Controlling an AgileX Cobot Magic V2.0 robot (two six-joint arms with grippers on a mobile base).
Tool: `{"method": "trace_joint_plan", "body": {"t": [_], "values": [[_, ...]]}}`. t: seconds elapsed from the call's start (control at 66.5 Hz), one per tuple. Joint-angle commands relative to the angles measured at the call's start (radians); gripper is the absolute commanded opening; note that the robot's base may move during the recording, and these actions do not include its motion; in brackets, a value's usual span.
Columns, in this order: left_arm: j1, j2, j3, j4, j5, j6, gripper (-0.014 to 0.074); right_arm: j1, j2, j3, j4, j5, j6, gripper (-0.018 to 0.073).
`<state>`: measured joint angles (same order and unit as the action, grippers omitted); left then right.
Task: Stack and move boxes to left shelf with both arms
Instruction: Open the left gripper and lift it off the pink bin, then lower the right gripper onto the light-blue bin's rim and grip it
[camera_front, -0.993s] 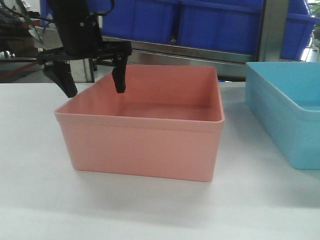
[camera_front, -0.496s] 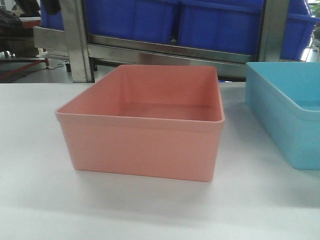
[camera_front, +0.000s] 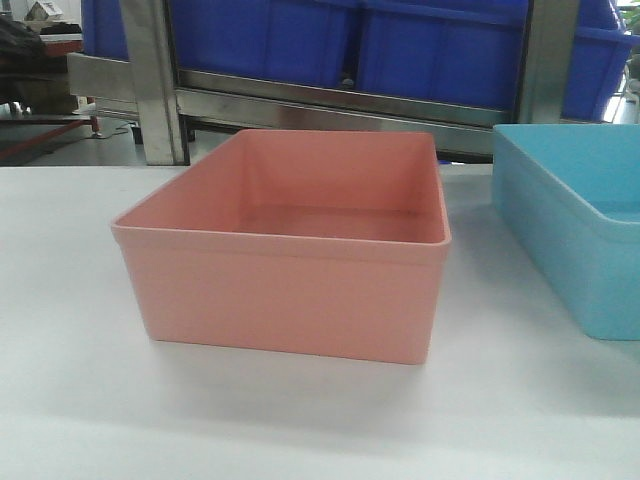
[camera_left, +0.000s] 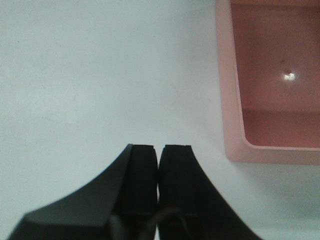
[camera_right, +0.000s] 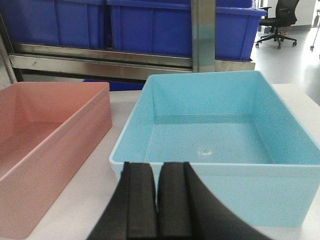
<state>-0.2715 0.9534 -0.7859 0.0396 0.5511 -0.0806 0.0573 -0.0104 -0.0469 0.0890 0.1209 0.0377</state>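
Left hand (camera_left: 158, 148), right hand (camera_right: 157, 166): closed, empty.

Counted 2 open bins: 1 pink bin (camera_front: 290, 290) at 9 o'clock, 1 light blue bin (camera_front: 570, 230) at 3 o'clock. Behind at 12 o'clock: 3 dark blue crates (camera_front: 270, 40), 2 steel uprights (camera_front: 155, 90). 1 office chair (camera_right: 280, 20) at 1 o'clock in right wrist view. 2 grippers: left gripper (camera_left: 158, 150), right gripper (camera_right: 157, 170)

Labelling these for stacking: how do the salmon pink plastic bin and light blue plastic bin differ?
Colour: salmon pink plastic bin versus light blue plastic bin. Place: pink bin sits left of blue bin. Nearest gripper: left gripper beside pink, right gripper before blue. Both: empty, upright on white tabletop.
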Motion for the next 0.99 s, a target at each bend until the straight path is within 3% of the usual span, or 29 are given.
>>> {"method": "trace_joint_plan", "body": {"t": [0.0,0.196,0.376,0.436,0.572,0.647,0.827,0.978], "values": [[0.002,-0.097,0.086,0.006,-0.183,-0.001,-0.0009,-0.005,0.011,-0.081,0.006,-0.017,-0.005,0.0056],[0.002,-0.246,0.258,0.006,-0.280,-0.001,-0.0009,-0.005,0.154,-0.265,0.006,0.066,-0.005,0.0056],[0.002,-0.266,0.280,0.006,-0.294,-0.001,-0.0009,-0.005,0.413,-0.501,0.006,0.174,-0.005,0.0090],[0.002,-0.266,0.280,0.006,-0.294,-0.001,-0.0009,-0.005,0.520,-0.584,0.006,0.214,-0.005,0.0190],[0.001,-0.266,0.280,0.006,-0.292,-0.001,-0.0009,-0.005,0.737,-0.728,0.006,0.297,-0.006,0.0515],[0.001,-0.266,0.280,0.006,-0.292,-0.001,-0.0009,-0.005,0.842,-0.804,0.001,0.356,-0.006,0.0608],[0.001,-0.266,0.280,0.006,-0.292,-0.001,-0.0009,-0.014,1.066,-1.026,-0.033,0.541,-0.006,0.0611],[0.001,-0.266,0.280,0.004,-0.292,-0.001,-0.0009,-0.146,1.237,-1.220,-0.035,0.716,-0.006,0.0611]]}}
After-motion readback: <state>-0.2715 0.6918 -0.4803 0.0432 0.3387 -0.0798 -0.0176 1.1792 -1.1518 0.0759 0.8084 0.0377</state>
